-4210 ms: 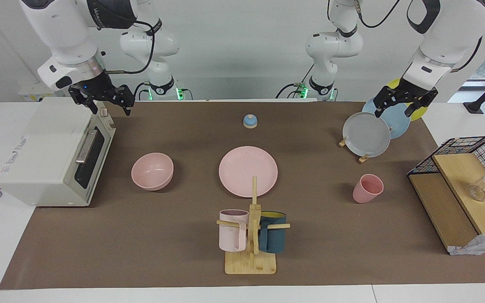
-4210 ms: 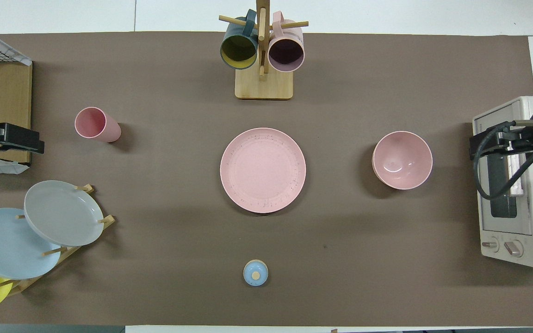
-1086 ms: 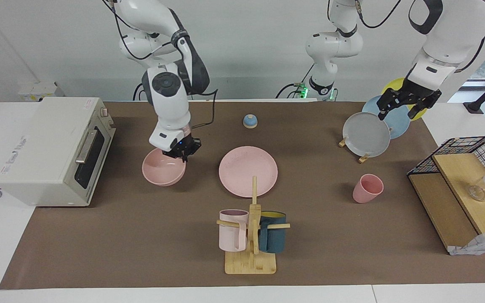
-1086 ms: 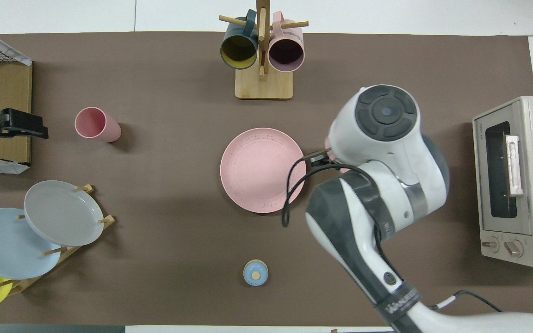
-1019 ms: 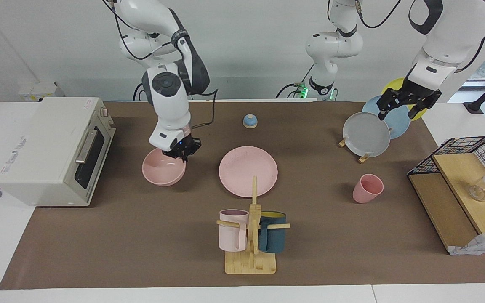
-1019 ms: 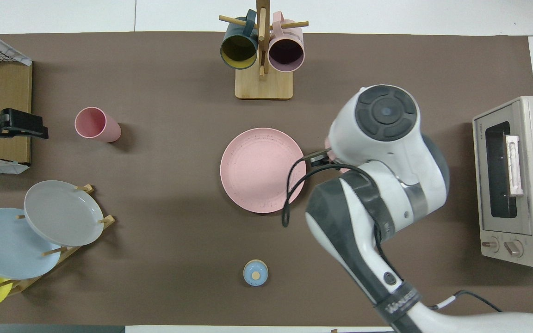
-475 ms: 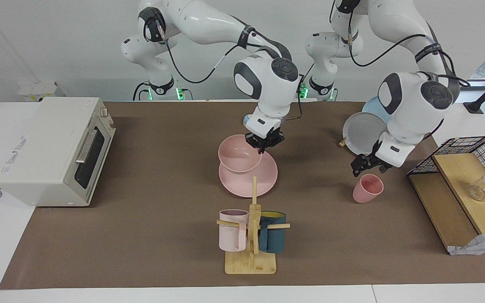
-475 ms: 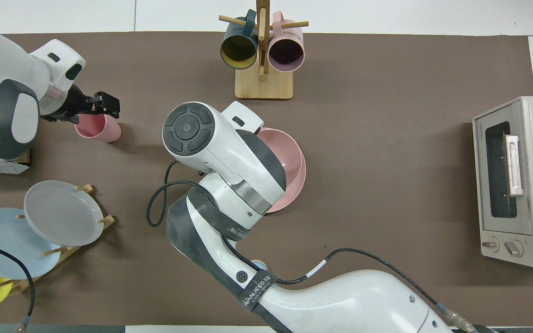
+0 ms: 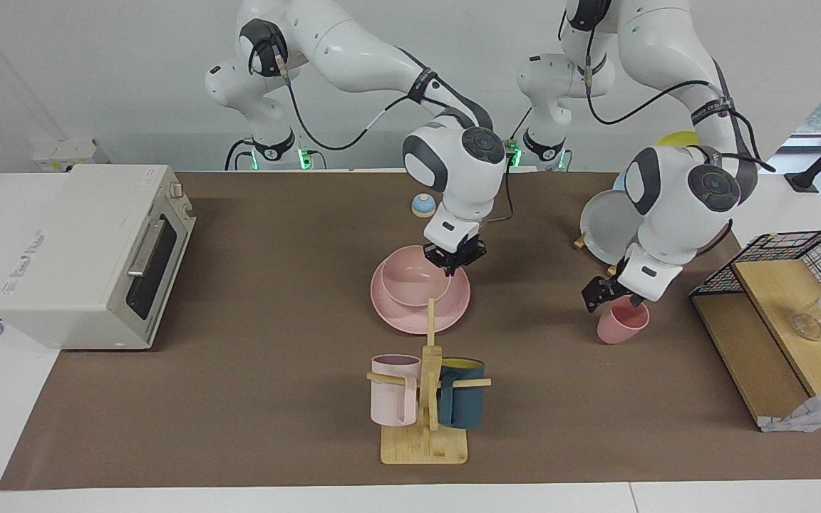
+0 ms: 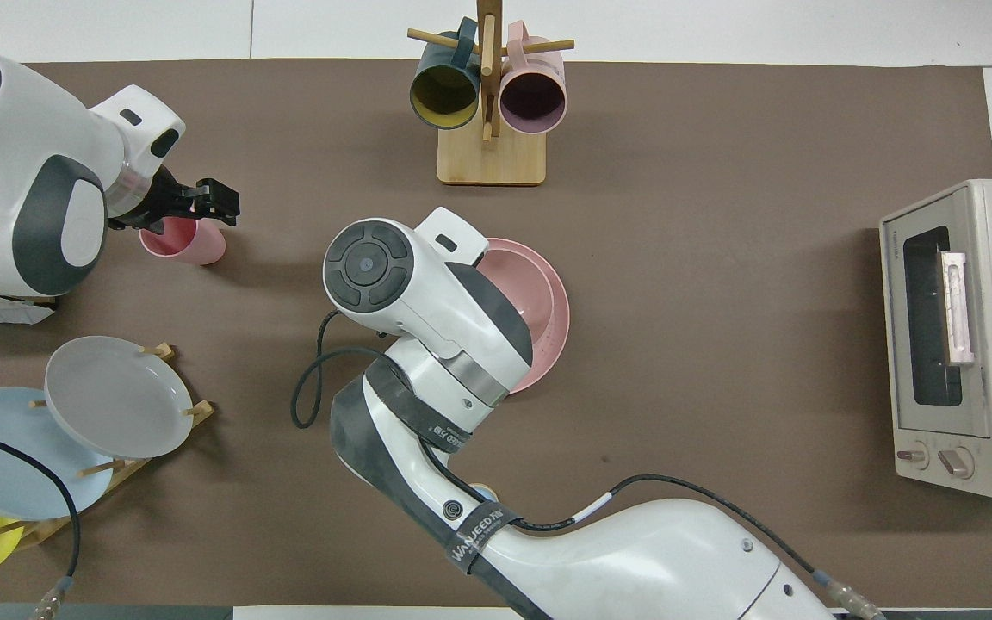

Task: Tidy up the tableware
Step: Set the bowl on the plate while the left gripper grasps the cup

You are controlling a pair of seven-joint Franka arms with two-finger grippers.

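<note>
Pink matte bowl going onto plate, cup pickup next.

R gripper, mid-frame in facing view, fingertips pinched on rim of the deep matte pink bowl, which sits on or just above the wide flat pink plate; contact unclear. Rim grip suits stacking, I judge. L gripper, fingers apart, hovers just above the small tapered pink cup at frame right, not clamped. In overhead view the R arm hides most of bowl and plate.
</note>
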